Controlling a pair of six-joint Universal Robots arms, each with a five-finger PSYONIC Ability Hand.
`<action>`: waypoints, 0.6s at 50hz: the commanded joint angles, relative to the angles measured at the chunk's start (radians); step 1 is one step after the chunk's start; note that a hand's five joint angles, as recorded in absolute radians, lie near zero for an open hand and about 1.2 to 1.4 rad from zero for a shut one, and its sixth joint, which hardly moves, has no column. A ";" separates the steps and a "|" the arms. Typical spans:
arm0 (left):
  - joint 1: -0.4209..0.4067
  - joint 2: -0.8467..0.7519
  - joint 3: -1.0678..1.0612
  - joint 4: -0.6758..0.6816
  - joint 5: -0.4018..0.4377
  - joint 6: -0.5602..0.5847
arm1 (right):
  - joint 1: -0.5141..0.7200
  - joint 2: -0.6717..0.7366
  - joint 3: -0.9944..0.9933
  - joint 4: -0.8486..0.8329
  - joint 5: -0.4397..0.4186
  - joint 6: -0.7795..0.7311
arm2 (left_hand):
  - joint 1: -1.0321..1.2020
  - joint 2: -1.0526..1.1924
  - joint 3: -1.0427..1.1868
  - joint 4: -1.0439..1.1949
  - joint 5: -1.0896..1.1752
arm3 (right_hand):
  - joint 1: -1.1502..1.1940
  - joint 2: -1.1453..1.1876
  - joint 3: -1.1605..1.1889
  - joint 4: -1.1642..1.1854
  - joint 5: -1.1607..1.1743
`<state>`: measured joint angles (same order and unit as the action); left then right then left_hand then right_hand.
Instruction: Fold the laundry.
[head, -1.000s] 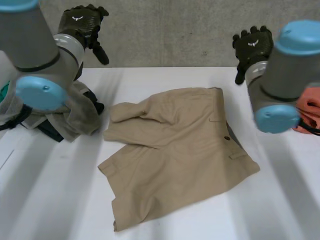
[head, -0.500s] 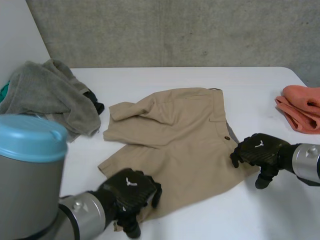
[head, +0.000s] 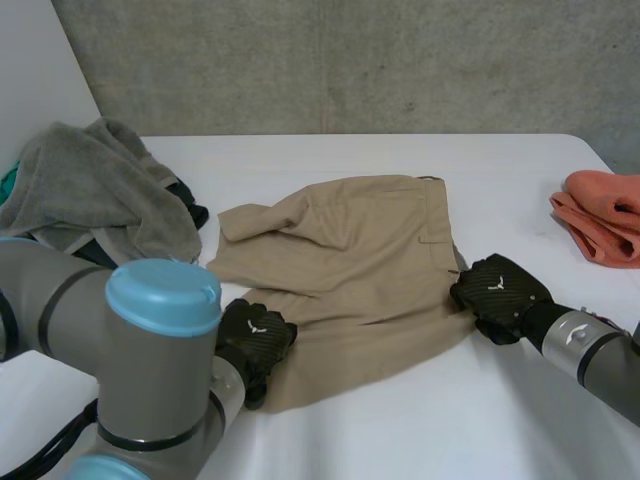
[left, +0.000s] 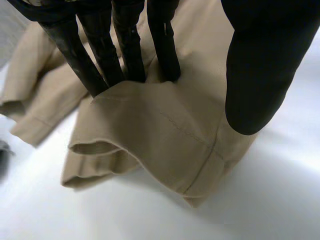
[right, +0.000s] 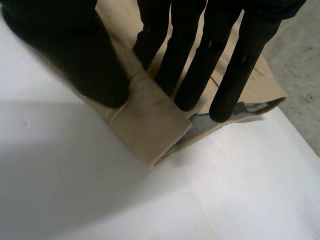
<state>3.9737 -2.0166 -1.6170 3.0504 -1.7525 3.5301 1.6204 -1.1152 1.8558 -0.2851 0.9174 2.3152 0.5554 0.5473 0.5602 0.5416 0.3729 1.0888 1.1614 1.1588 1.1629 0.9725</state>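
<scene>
Tan shorts (head: 360, 270) lie spread in the middle of the white table (head: 500, 430). My left hand (head: 255, 338) is at their near-left leg hem. In the left wrist view, straight fingers (left: 125, 45) stand behind a raised fold of the hem (left: 150, 130) and the thumb (left: 260, 75) is in front, pinching it off the table. My right hand (head: 497, 288) is at the right waistband corner. In the right wrist view, its fingers (right: 200, 60) and thumb (right: 75, 55) are closed on that corner (right: 150, 125), which curls up between them.
A heap of grey towel (head: 100, 190) with darker items under it lies at the back left. An orange cloth (head: 605, 215) is bunched at the table's right edge. A concrete wall runs behind the table.
Both arms came down from raised to the table. The left hand moved onto the leg hem, which has drawn in toward the middle. The right hand closed on the waistband corner.
</scene>
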 joint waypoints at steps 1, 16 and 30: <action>-0.021 -0.056 0.012 0.082 -0.050 0.110 | 0.016 -0.006 -0.007 -0.020 0.031 0.070 | 0.075 0.083 0.070 0.089 0.083 | 0.307 0.235 0.238 0.233 0.249; 0.018 0.016 0.063 0.076 -0.082 0.118 | 0.047 -0.100 -0.061 0.142 0.140 0.084 | 0.841 0.849 0.836 0.855 0.849 | 0.307 0.235 0.238 0.233 0.249; 0.113 0.433 0.321 -0.157 0.079 0.044 | 0.058 -0.396 -0.490 0.535 0.213 0.263 | 0.841 0.849 0.836 0.855 0.849 | 0.307 0.235 0.238 0.233 0.249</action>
<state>4.0492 -1.7290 -1.4450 3.0238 -1.7377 3.6124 1.6846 -1.4068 1.5888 0.1083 1.1031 2.4545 1.1087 1.1846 1.1758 1.1898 1.0019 1.0944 1.1644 1.1845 1.1943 1.0050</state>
